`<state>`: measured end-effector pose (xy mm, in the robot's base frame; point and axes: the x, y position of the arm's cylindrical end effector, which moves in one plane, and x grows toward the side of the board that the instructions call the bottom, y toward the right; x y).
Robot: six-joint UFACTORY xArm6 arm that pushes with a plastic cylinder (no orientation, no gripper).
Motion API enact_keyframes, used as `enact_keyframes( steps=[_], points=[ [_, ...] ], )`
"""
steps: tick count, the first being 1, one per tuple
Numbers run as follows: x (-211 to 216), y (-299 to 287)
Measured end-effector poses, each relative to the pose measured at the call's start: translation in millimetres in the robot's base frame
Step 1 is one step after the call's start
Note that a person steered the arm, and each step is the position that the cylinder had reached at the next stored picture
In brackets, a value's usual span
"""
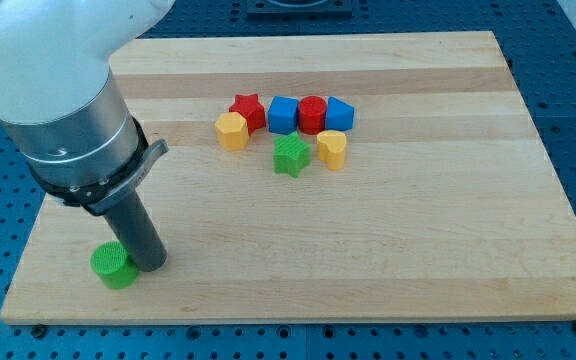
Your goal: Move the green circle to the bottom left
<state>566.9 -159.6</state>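
The green circle (115, 266) is a short green cylinder lying near the bottom left corner of the wooden board (388, 250). My tip (151, 266) rests on the board right beside it, touching or almost touching its right side. The dark rod rises from there up and to the left into the grey and white arm, which fills the view's top left.
A cluster of blocks sits at the upper middle: a yellow hexagon (231, 131), a red star (248, 109), a blue cube (283, 114), a red cylinder (312, 113), a blue block (339, 113), a green star (290, 156) and a yellow block (332, 149).
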Motion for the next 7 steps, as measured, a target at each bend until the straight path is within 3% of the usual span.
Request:
enact_keyframes(
  steps=[5, 6, 7],
  points=[
    [11.5, -35.0],
    [5.7, -27.7],
    [-18.4, 15.3]
  ],
)
